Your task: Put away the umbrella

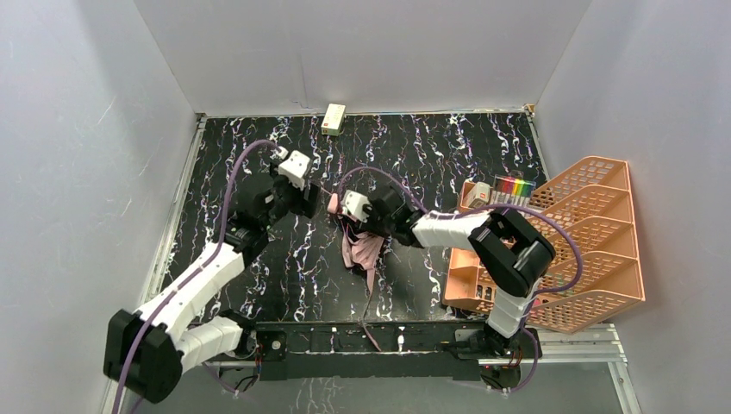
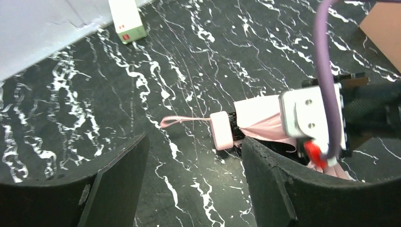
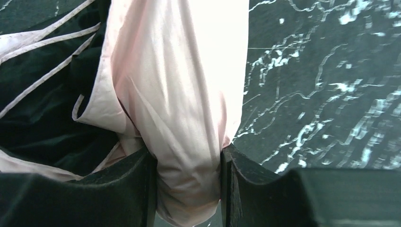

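R pincer clamps umbrella fabric; L pincer spread, nr handle.

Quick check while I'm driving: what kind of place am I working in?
Probably a lab test booth, not a home: plain white walls box in a black marbled tabletop, an aluminium rail runs along its near edge, and an orange mesh rack sits at the right.
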Available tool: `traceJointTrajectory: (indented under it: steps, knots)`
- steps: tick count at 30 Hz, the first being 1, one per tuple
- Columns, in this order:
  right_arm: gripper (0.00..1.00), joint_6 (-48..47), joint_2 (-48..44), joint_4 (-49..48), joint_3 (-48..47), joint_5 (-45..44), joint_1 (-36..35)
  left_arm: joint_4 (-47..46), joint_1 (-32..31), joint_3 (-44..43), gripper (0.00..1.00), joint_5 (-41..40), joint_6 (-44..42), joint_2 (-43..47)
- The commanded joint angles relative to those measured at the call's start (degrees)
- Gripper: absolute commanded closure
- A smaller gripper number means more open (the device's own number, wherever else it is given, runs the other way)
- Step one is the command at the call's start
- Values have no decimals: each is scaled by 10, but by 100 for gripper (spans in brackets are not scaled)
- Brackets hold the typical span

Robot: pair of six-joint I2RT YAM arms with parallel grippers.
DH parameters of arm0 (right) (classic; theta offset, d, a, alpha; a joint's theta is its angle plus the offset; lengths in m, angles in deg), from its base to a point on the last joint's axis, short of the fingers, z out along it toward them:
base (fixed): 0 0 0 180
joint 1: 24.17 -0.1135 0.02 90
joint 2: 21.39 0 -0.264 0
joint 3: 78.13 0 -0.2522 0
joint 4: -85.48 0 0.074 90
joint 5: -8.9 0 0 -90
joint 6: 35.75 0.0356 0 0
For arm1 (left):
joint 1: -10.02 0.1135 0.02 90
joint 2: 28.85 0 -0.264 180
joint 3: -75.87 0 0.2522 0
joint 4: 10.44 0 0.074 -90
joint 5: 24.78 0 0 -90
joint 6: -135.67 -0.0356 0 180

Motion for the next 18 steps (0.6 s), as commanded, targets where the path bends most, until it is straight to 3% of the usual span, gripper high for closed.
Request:
traceJointTrajectory:
  steps: [1,8,14,18]
  knots:
    - [73,-61,49,-73,74,-162,-48,-8,18,-43,30,77,-2,-58]
    - [72,-118,70,-153,125,-201,-95,45,32,-111,28,187,-119,-155]
    - [72,-146,72,-163,140,-197,-115,115,43,-191,25,285,-176,-249]
    - [72,-154,68,-168,149,-188,-121,191,46,-260,7,339,-216,-338]
